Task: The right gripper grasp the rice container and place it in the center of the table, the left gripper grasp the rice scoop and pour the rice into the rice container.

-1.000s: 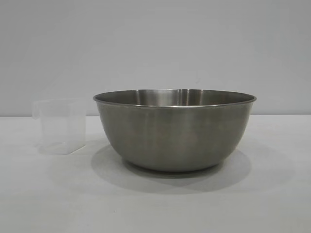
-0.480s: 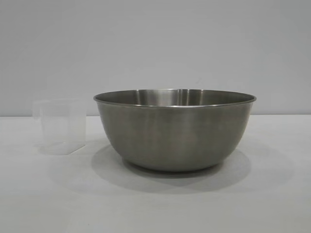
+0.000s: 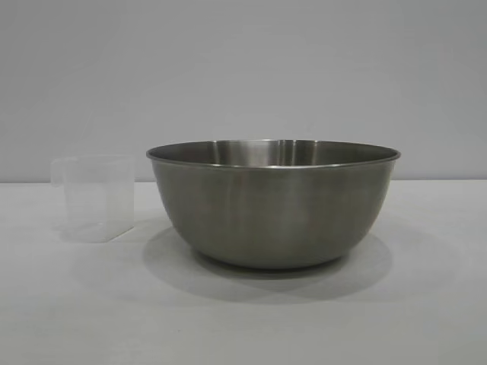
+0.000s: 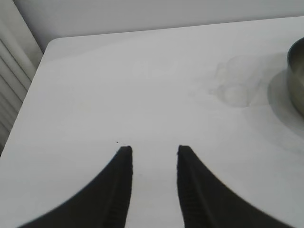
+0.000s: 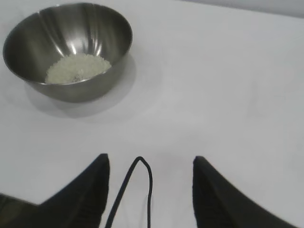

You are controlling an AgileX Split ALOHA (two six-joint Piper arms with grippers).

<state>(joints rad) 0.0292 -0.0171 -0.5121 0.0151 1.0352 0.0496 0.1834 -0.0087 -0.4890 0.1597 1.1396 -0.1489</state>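
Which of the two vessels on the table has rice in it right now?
The stainless-steel mixing bowl: rice lies piled at its bottom. The clear plastic measuring cup beside it looks empty.

Low frontal view, two wrist views

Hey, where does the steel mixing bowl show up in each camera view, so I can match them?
Exterior view: rice container fills the middle, clear rice scoop at its left.
Left wrist view: only a sliver of it at the right edge.
Right wrist view: upper left, rice inside.
Shared landmark: the white table.
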